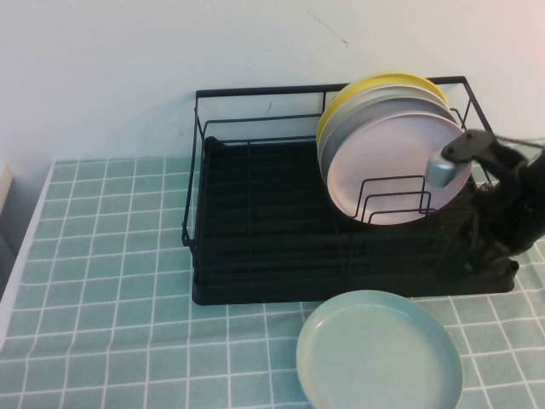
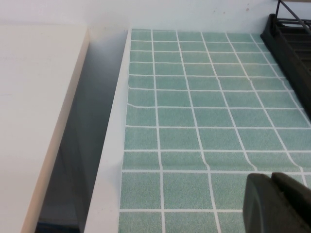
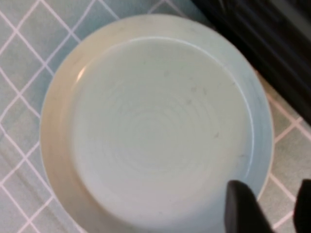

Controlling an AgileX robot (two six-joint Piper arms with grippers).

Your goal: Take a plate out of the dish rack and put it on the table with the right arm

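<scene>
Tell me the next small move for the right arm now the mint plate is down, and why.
Probably lift the right gripper straight up and away. The plate lies flat on the table in front of the dish rack, and the jaws stand open over its rim, gripping nothing. The left gripper is parked aside.

Matte plastic-looking plate (image 1: 379,350), black wire dish rack (image 1: 255,256), gridded cloth table (image 1: 111,281)

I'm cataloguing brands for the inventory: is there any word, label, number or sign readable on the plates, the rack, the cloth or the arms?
None: no text shows in any view.
The plate, lying flat on the table: plain.
The dish rack and its stacked plates: no marking.
The right pincer, open above the plate's edge: unmarked.
The left pincer, low over the cloth: unmarked.
</scene>
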